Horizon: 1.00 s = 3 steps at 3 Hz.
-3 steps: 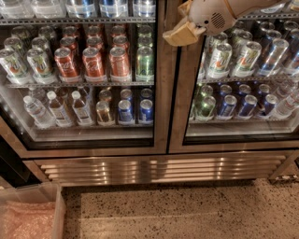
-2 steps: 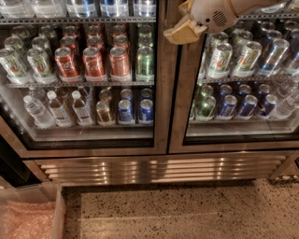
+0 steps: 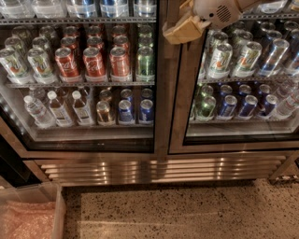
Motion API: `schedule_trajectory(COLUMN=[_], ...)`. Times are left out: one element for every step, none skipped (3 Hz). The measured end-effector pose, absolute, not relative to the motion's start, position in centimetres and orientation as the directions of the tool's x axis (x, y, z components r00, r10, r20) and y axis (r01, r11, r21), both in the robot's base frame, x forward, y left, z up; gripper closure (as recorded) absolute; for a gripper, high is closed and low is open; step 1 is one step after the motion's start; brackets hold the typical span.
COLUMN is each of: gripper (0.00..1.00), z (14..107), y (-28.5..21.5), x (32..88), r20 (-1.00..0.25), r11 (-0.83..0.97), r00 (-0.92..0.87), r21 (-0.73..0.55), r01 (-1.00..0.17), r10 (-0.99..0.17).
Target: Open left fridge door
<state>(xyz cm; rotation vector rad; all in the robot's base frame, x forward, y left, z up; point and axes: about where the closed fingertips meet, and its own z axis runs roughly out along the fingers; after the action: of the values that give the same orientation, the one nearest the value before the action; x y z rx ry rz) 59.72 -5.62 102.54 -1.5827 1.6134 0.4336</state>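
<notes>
Tan and blocky, the claw point(image 3: 176, 32) sits at the top of the camera view on the end of a white wrist housing point(image 3: 217, 11), right at the vertical steel strip where the two doors meet. It overlaps the inner edge of the frame there and looks to be touching it. Whether it is open or closed cannot be told from this angle, and nothing is visibly gripped in it. The left fridge door point(image 3: 161, 102) begins at that same strip and stretches away to the left and below the claw, with its steel stile directly under it. The door is not quite flush with its neighbour, slightly open. Through its glass the middle wire shelf carries red cola cans point(image 3: 93, 63), with a green can point(image 3: 145, 63) on their right and green-and-white cans point(image 3: 14, 65) on their left. The shelf below holds clear water bottles point(image 3: 39, 111) and, further right, blue cans point(image 3: 135, 112). The right door point(image 3: 280, 140) shows green-and-white cans above and blue ones beneath. Across the bottom of the fridge point(image 3: 23, 144) runs a louvred steel grille point(image 3: 159, 170). Below that lies speckled flooring point(image 3: 187, 210), and in the lower left corner a translucent plastic bin point(image 3: 59, 210) holds something pale pink and crumpled point(image 3: 25, 224).
</notes>
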Motion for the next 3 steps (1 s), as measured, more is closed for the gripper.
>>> schedule_trajectory(gripper=[1.0,1.0,0.81], z=[102.63,102.63,102.63], y=[-5.45,-5.45,-5.45], x=[58.26,58.26,58.26], r20=[-0.739,-0.739,-0.739], r11=[0.121,0.121,0.121], r00=[0.13,0.13,0.13], r21=[-0.275,-0.275,-0.275], r01=[-0.954,-0.954,-0.954], r10=[-0.661,-0.661,-0.661])
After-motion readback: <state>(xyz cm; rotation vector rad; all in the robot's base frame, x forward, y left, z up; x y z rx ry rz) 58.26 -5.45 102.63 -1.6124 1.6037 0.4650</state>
